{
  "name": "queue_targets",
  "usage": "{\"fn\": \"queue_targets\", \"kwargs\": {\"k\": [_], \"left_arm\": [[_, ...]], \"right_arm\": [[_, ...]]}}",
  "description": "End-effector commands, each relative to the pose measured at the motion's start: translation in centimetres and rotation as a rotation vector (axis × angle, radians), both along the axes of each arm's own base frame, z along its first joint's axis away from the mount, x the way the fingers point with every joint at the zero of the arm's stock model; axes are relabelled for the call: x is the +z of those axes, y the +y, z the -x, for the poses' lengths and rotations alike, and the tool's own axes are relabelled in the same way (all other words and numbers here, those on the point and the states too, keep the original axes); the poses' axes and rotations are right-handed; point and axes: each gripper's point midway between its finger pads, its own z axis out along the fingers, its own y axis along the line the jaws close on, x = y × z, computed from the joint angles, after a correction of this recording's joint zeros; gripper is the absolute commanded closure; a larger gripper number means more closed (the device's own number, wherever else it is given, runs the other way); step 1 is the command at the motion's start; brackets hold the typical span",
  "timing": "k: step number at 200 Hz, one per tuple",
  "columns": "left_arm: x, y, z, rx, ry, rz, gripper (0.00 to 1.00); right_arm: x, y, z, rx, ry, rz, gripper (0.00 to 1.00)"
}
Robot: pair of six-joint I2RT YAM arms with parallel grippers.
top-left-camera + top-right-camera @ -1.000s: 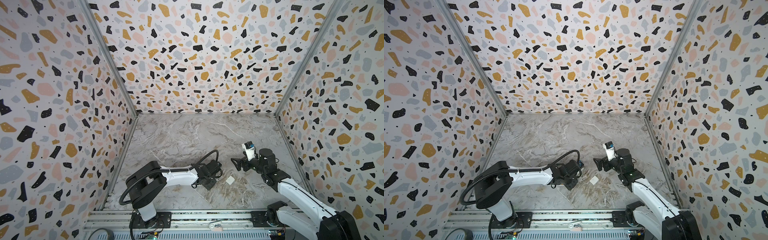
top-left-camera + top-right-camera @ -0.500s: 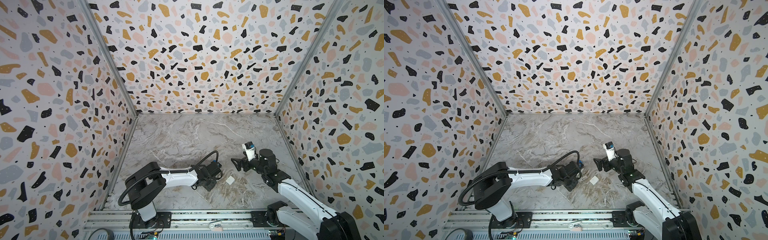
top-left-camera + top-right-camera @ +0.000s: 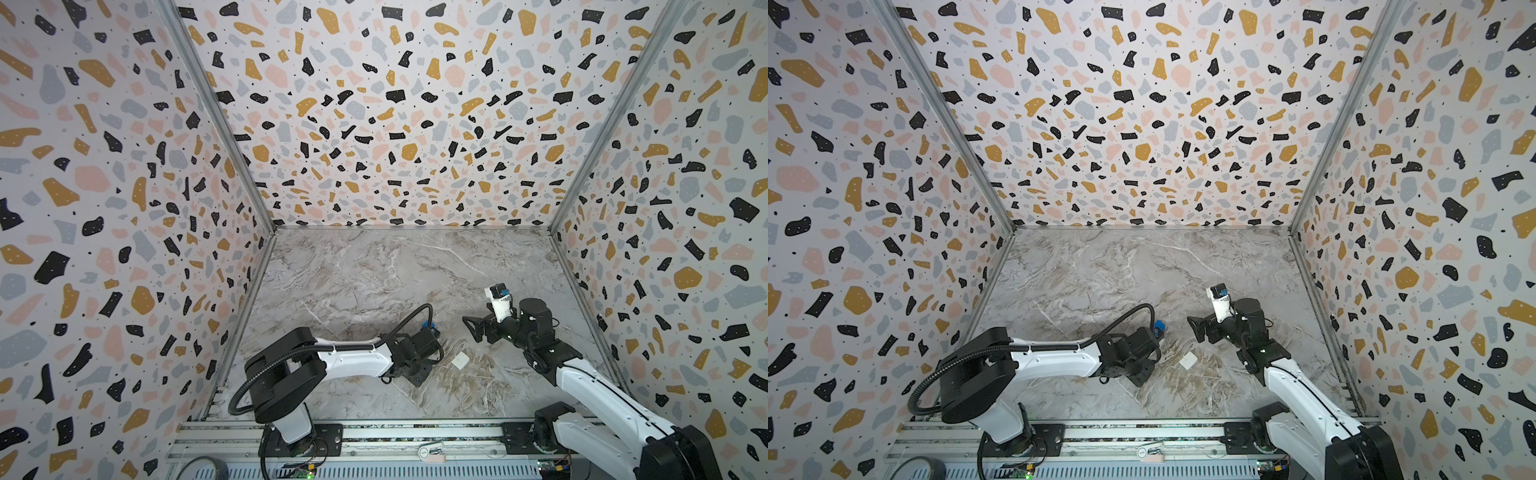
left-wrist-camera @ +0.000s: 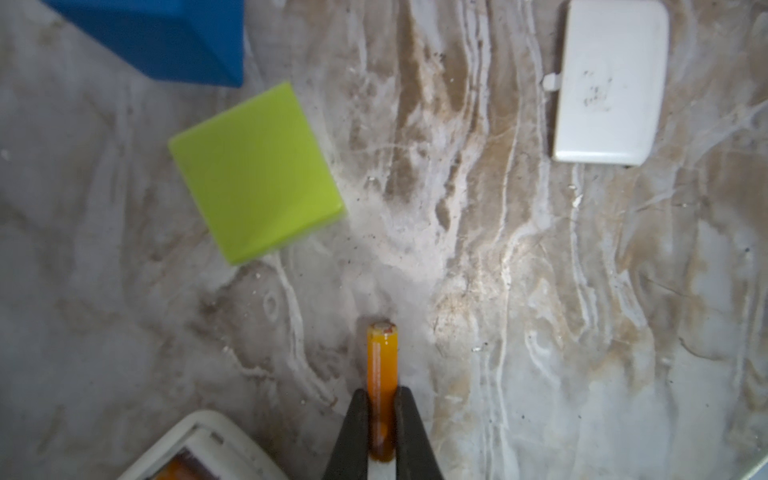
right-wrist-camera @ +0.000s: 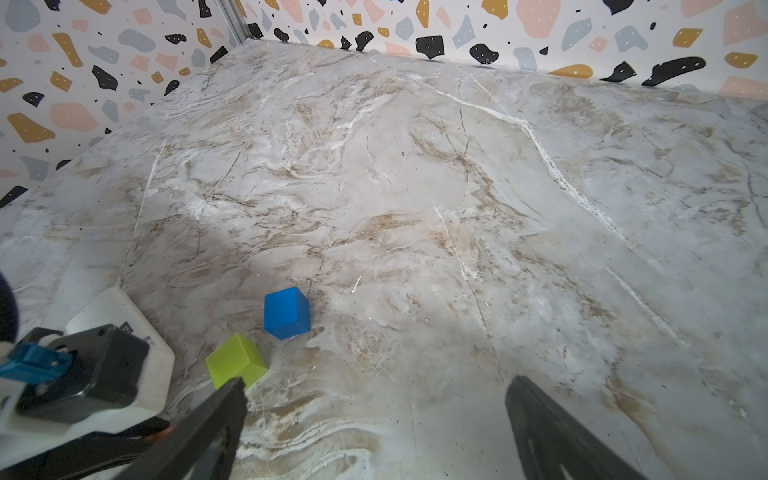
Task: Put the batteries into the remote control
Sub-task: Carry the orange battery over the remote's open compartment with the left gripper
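In the left wrist view my left gripper (image 4: 382, 401) is shut on an orange battery (image 4: 381, 357), whose silvery end points out over the marble. Beside it lies the remote control (image 4: 208, 432), white back up, with something orange (image 4: 178, 467) showing in its open compartment. In both top views the left gripper (image 3: 417, 372) (image 3: 1140, 374) is low over the table and hides the remote. My right gripper (image 3: 473, 328) (image 5: 377, 384) hovers to the right, open and empty.
A green cube (image 4: 255, 172) (image 5: 235, 365) and a blue cube (image 4: 166, 37) (image 5: 286, 311) sit close to the left gripper. A small white square piece (image 4: 609, 81) (image 3: 460, 360) lies between the two grippers. Speckled walls enclose the table on three sides.
The left jaws have closed the last bit onto the battery. Both arms have stayed almost where they were.
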Motion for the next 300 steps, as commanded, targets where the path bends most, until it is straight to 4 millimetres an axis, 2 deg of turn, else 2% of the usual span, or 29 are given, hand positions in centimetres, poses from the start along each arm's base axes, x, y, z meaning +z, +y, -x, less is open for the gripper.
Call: {"fn": "queue_targets", "kwargs": {"k": [1,61,114,149,187,234,300], "left_arm": [[0.9,0.7,0.0,0.103,-0.001,0.027,0.93],[5.3,1.0,-1.0,0.249,-0.040,0.135,0.94],[6.8,1.6,-1.6,0.312,-0.061,0.146,0.95],[6.9,2.6,-1.4,0.359,-0.040,0.161,0.95],[5.8,4.3,-0.7,0.406,-0.017,0.127,0.95],[4.8,5.1,-0.2,0.431,0.011,0.118,0.95],[3.6,6.1,-0.8,0.460,0.026,0.095,0.95]], "right_arm": [[0.5,-0.2,-0.1,-0.008,-0.027,-0.005,0.00],[0.6,-0.1,0.0,-0.001,-0.032,-0.011,0.01],[0.7,0.0,0.0,0.003,-0.039,-0.015,0.01],[0.7,0.1,0.1,0.016,-0.045,-0.004,0.01],[0.5,0.4,0.1,0.024,-0.044,0.000,0.01],[0.4,1.1,0.3,0.043,-0.053,0.026,0.01],[-0.1,2.1,0.5,0.055,-0.053,0.089,0.00]]}}
